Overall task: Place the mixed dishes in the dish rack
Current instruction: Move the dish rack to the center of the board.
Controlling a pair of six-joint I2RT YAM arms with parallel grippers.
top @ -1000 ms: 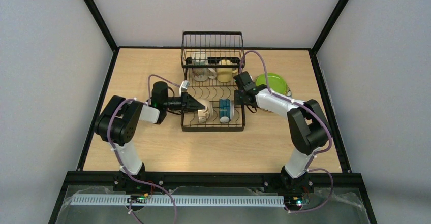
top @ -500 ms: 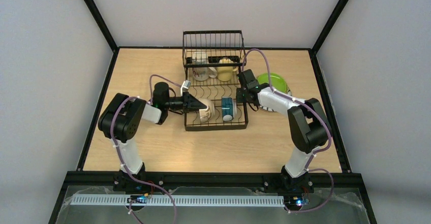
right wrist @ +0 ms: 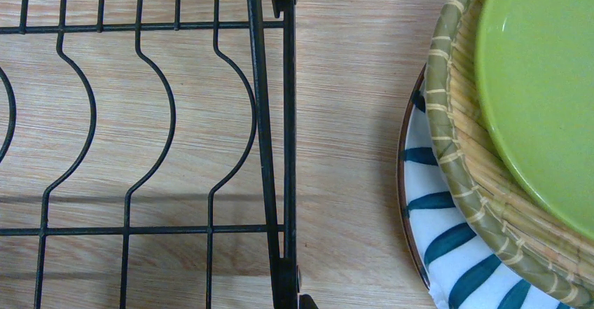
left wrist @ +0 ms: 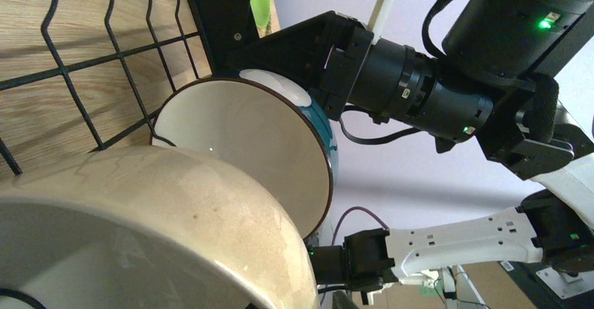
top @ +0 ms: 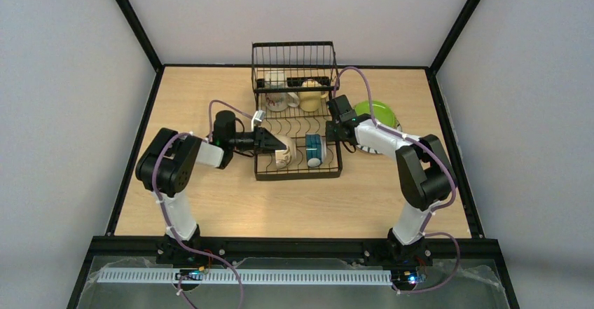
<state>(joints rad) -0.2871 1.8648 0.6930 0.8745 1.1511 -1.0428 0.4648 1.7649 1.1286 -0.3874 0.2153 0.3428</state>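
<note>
The cream glazed ceramic mug (top: 282,153) lay on its side in the near-left part of the black wire dish rack (top: 298,176). The blue-patterned mug (top: 313,150) was just beside it at its 3 o'clock. At the rack's 12 o'clock end sat the white printed mug (top: 275,100) and the pale yellow mug (top: 308,101).

The left gripper (top: 271,142) was right against the cream mug's 9 o'clock side. Neither view showed whether its jaws were parted or clamped.

The step in hand looked like letting this mug go. Done well, the jaws would part fully first. The arm would then draw straight back toward 9 o'clock, clear of the wires, so that no finger dragged the mug or shoved the rack.

The right gripper (top: 333,132) was closed on nothing visible at the rack's 3 o'clock rim. Whether it touched the wire was unclear.

Beyond it, on the wooden table (top: 210,197), were the lime green plate (right wrist: 539,78), the tan woven plate (right wrist: 455,120) and the white plate with blue stripes (right wrist: 434,204), stacked and not yet loaded.
</note>
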